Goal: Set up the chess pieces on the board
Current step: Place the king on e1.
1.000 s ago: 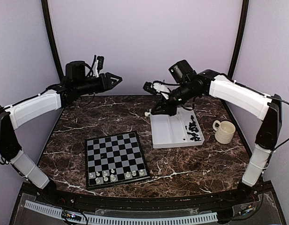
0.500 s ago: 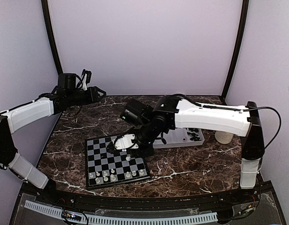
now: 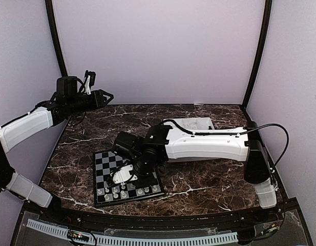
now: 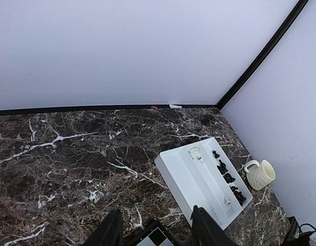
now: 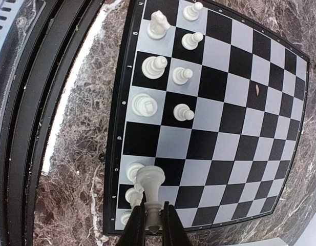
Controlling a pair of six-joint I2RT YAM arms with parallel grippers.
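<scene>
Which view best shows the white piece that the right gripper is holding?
Right wrist: the white piece sits clamped in the right gripper, over the board. In the top external view it is too small to make out under the gripper. The left wrist view shows only a board corner.

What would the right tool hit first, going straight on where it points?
Most likely the board. The right tool points down at it, and the white piece it grips would land first, close beside other white pieces. Depth is unclear.
</scene>
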